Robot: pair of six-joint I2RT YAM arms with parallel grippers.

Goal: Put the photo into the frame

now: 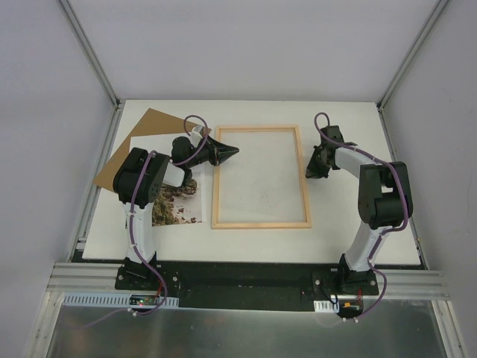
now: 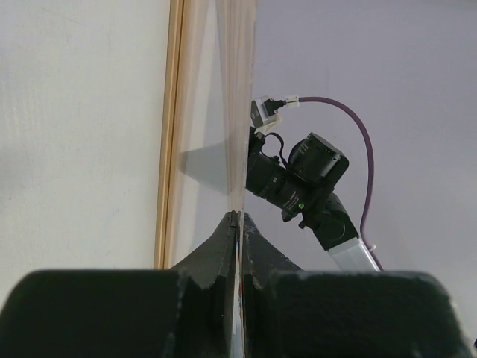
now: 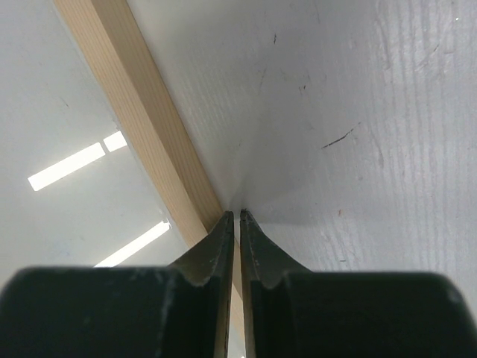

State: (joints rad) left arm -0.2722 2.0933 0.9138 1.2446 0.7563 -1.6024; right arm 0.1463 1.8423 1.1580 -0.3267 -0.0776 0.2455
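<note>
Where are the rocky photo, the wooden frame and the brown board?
the photo (image 1: 182,207): top view, on its printed rocky corner.
the frame (image 1: 261,224): top view, on its near wooden rail.
the brown board (image 1: 143,125): top view, on its bare far corner.

right gripper (image 3: 237,215): black jaws nearly together | tips touching light wooden frame (image 3: 141,112) rail | right: scuffed white tabletop (image 3: 358,112)

Bare tabletop (image 1: 328,224) lies open right of the right claw (image 1: 312,171); the wooden frame (image 1: 261,224) bars its left. Behind the left claw (image 1: 232,151), photo (image 1: 179,210) and brown backing board (image 1: 145,134) crowd the tabletop
</note>
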